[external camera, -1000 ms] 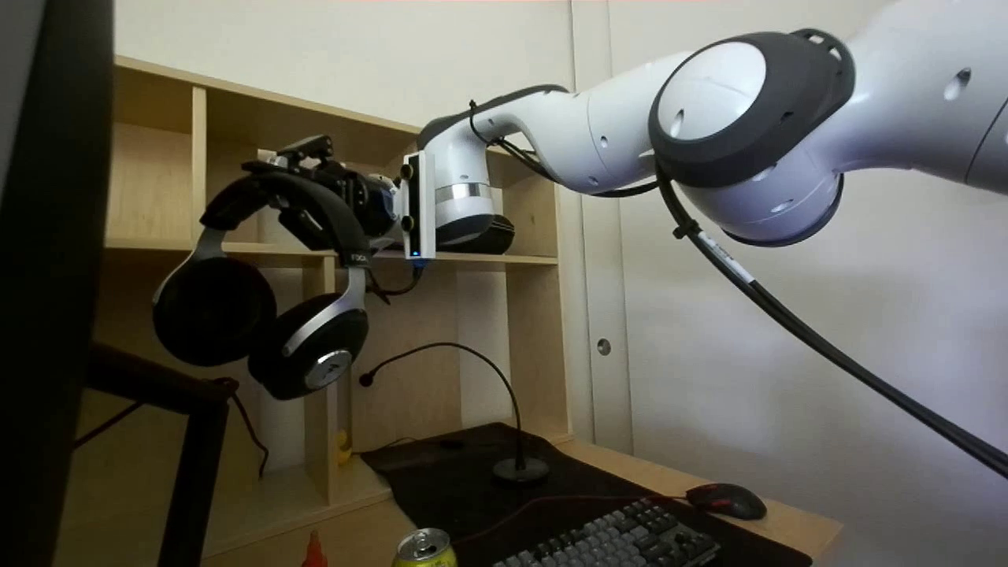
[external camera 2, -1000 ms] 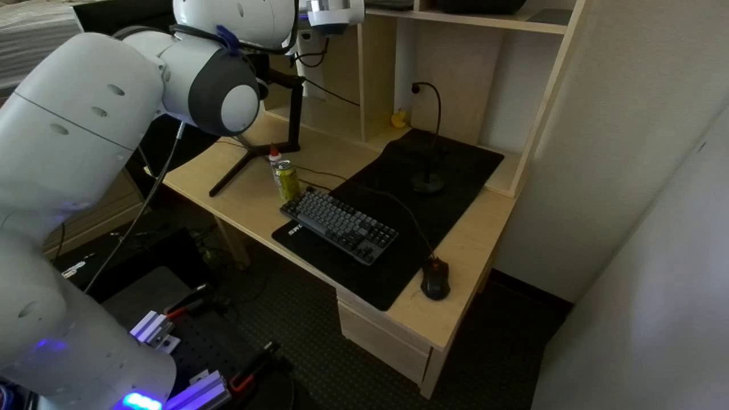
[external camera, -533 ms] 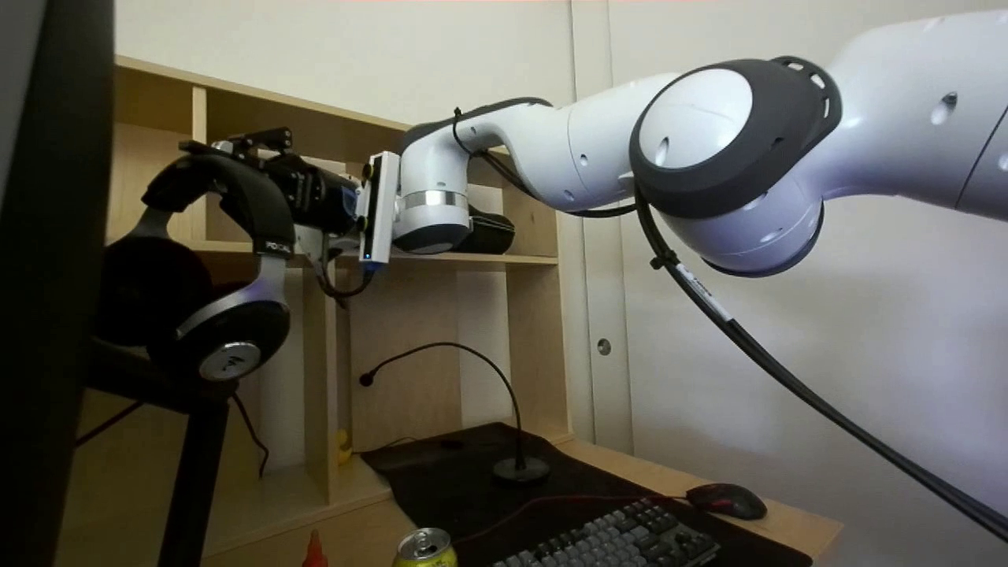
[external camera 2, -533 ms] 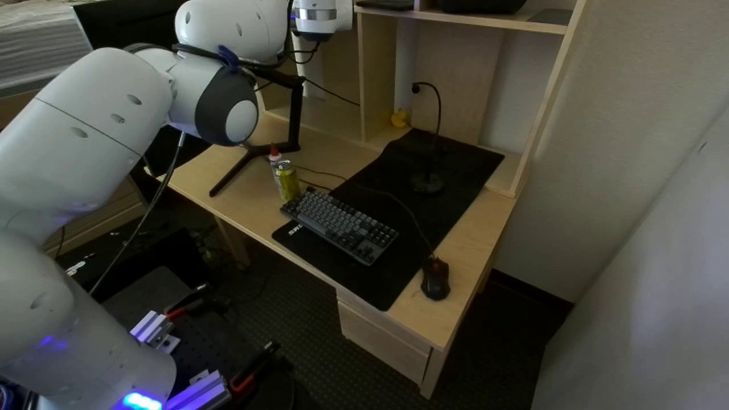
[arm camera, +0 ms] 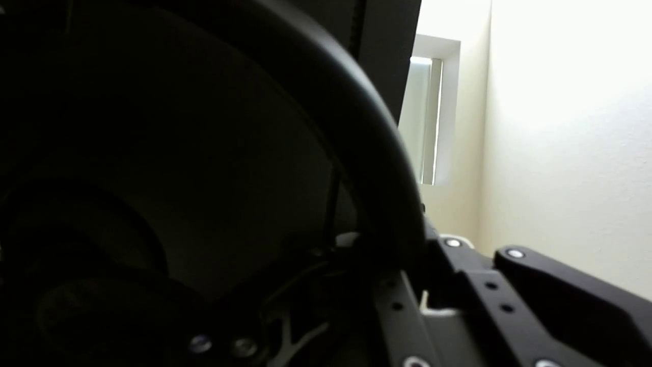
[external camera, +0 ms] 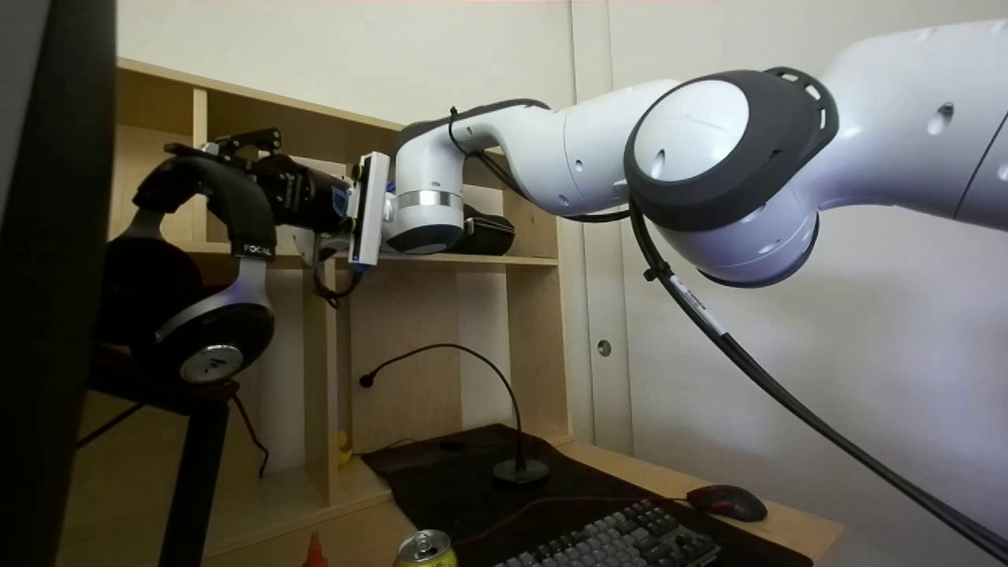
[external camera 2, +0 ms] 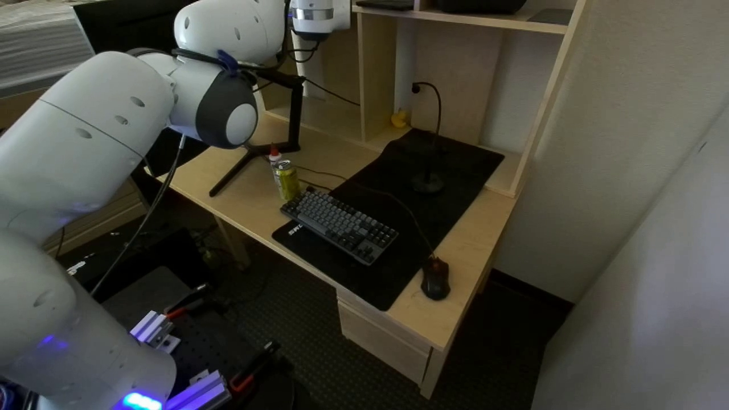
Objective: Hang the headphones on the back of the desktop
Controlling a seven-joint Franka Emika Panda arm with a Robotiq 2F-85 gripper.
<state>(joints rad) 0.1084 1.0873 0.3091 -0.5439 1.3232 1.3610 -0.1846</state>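
The black headphones (external camera: pixel 250 213) hang upright from my gripper in an exterior view, cups downward. My gripper (external camera: pixel 203 161) is shut on the top of the headband. In the wrist view the headband (arm camera: pixel 351 117) arches up from between the fingers (arm camera: pixel 402 260). The desktop is a tall dark panel (external camera: pixel 49 283) at the left edge, with a black angled stand arm (external camera: pixel 193 465). The far cup is partly hidden behind the panel's edge. The near cup overlaps the stand's top bar in the picture; I cannot tell if they touch. In an exterior view the desktop's screen (external camera 2: pixel 128 25) shows, but headphones and gripper are hidden behind my arm.
A wooden shelf unit (external camera: pixel 535 339) stands behind the gripper, with a black case (external camera: pixel 490 232) on it. On the desk are a yellow can (external camera 2: pixel 287 181), a red-capped bottle (external camera 2: pixel 274 154), a keyboard (external camera 2: pixel 340 223), a mouse (external camera 2: pixel 435 279) and a gooseneck microphone (external camera 2: pixel 428 182).
My gripper has carried the headphones left toward the desktop panel, mostly in the earlier half second, then only slightly. The arm's elbow has lowered. The far cup is now partly behind the panel.
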